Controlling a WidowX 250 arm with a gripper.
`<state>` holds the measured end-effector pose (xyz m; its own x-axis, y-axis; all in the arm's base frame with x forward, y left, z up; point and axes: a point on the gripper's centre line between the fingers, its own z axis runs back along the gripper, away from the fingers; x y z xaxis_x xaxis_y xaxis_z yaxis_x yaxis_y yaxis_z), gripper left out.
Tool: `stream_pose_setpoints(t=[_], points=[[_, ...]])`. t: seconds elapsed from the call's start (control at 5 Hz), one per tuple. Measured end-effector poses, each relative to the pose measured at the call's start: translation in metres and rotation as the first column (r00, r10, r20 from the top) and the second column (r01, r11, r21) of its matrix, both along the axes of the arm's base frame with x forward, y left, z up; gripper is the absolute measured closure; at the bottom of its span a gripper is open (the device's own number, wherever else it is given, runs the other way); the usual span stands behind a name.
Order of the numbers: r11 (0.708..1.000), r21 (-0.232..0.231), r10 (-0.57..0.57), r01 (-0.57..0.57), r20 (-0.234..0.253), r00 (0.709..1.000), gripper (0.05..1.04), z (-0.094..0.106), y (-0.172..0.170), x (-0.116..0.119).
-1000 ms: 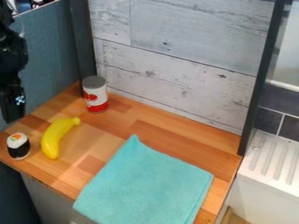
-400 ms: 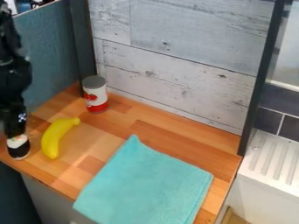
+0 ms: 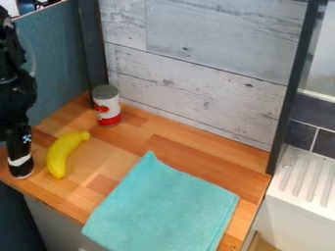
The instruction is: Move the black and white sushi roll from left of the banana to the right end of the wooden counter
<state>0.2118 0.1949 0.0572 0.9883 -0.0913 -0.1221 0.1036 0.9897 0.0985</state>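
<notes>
One turquoise cloth (image 3: 162,208) lies nearest. Beyond it, at the counter's left, stands one sushi roll (image 3: 21,170), directly below the one black gripper (image 3: 19,156), which overlaps its top; whether it grips, I cannot tell. One yellow banana (image 3: 60,154) lies just beside the roll. One can (image 3: 107,106) stands farther back.

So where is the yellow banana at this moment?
In the camera view, the yellow banana lies on the left part of the wooden counter, just right of the sushi roll and below the can.
</notes>
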Motion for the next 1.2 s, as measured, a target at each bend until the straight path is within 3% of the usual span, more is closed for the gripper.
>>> stream_pose_setpoints(t=[0.4, 0.6, 0.8, 1.0, 1.2], points=[[0.998, -0.061, 0.022, -0.024, -0.036, 0.999, 0.083, -0.024, -0.006, 0.001], [0.996, -0.07, 0.044, -0.049, -0.068, 0.997, 0.14, -0.032, -0.006, -0.001], [0.995, -0.052, 0.081, -0.086, -0.086, 0.993, 0.353, -0.036, -0.004, -0.002], [0.996, -0.026, 0.081, -0.083, -0.057, 0.995, 0.508, -0.035, -0.012, 0.004], [0.995, -0.029, 0.09, -0.091, -0.031, 0.995, 0.547, -0.004, -0.035, -0.002]])
